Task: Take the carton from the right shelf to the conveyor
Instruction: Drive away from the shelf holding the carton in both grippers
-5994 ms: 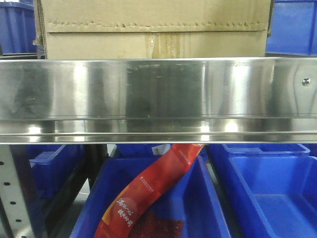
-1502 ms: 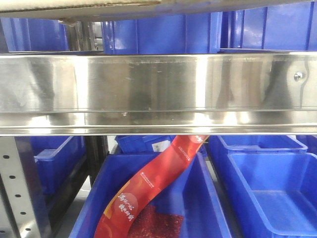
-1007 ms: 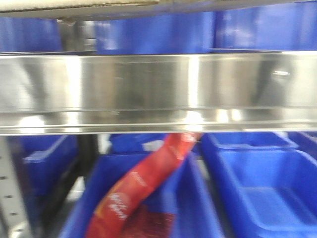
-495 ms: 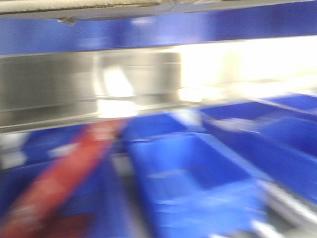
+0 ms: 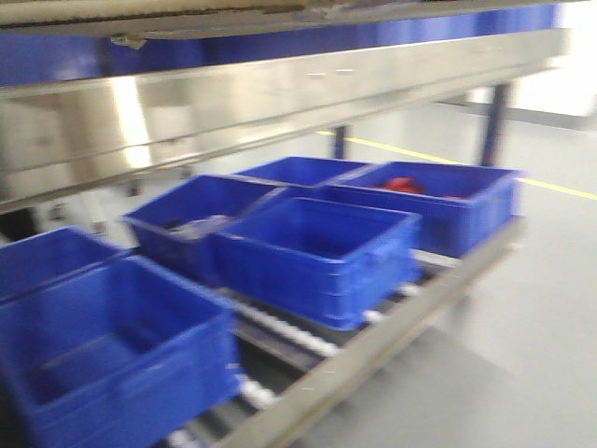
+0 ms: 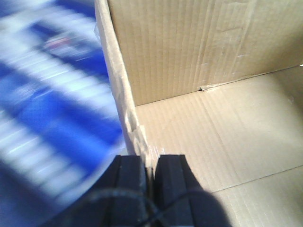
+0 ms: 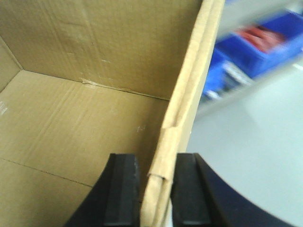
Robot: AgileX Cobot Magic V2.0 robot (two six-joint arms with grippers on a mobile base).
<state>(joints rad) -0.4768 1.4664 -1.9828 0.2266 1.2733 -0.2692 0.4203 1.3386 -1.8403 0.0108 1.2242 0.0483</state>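
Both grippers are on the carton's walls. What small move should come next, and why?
Probably turn away from the right shelf to find the conveyor, not in view: the left gripper and right gripper each pinch a wall of the carton.

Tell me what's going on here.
Two robot arms are holding an open brown carton between them. The left gripper is shut on one side wall and the right gripper on the opposite wall, each with one finger inside and one outside. The blurred front view shows the right shelf, its steel rail above blue bins. No conveyor is in view, so the carton is not yet delivered.
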